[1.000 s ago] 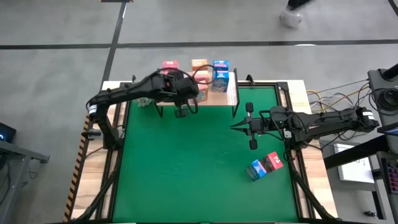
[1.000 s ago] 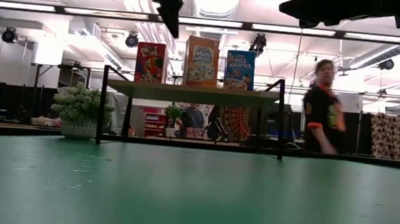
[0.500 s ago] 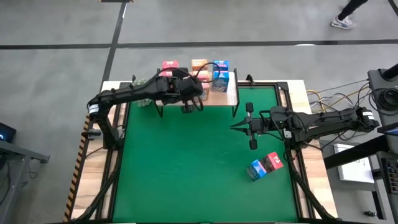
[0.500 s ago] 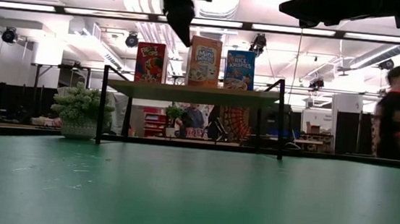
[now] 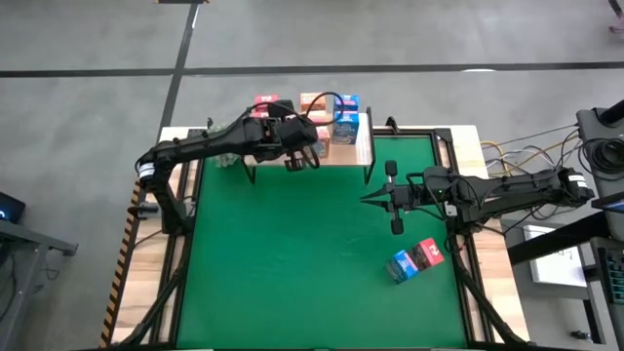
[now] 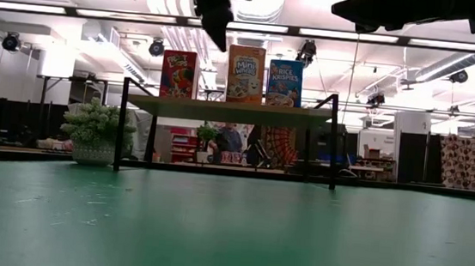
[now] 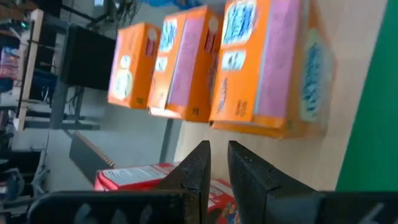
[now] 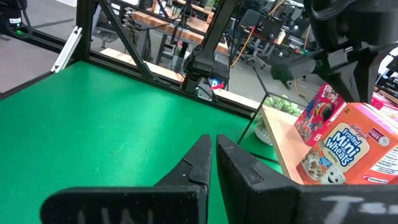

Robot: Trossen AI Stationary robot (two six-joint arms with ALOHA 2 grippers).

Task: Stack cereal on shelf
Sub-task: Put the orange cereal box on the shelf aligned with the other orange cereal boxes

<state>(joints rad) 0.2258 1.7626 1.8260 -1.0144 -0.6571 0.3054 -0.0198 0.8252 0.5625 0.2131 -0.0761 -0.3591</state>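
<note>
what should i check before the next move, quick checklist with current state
1. Left gripper empty: ok, fingers nearly together with nothing between them in the left wrist view.
2. Left gripper clear of the orange box: cannot tell, it hangs close beside the box in the low view.
3. Boxes upright on the shelf: ok, red, orange and blue fronts stand side by side.
4. Boxes left on the green mat: not ok, a blue box and a red box remain there.
5. Right gripper empty: ok, shut on nothing, hanging over the mat.
</note>
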